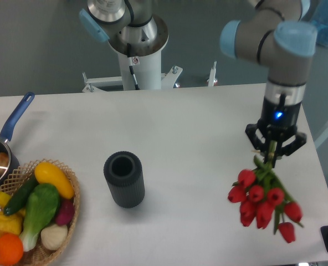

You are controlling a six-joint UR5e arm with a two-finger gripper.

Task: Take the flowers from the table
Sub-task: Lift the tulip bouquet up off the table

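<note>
Camera view shows no readable brand, label or writing anywhere. Red tulips make up the flowers, a small bunch of closed blooms on green stems with green leaves, the heads fanned out and pointing down toward the near edge. The end effector is clamped on the stem ends, its fingers closed around them, with a small blue light glowing on the wrist above. The bunch hangs from that grip over the right side of the white worktop. A dark ribbed cylinder stands well apart to the left.
</note>
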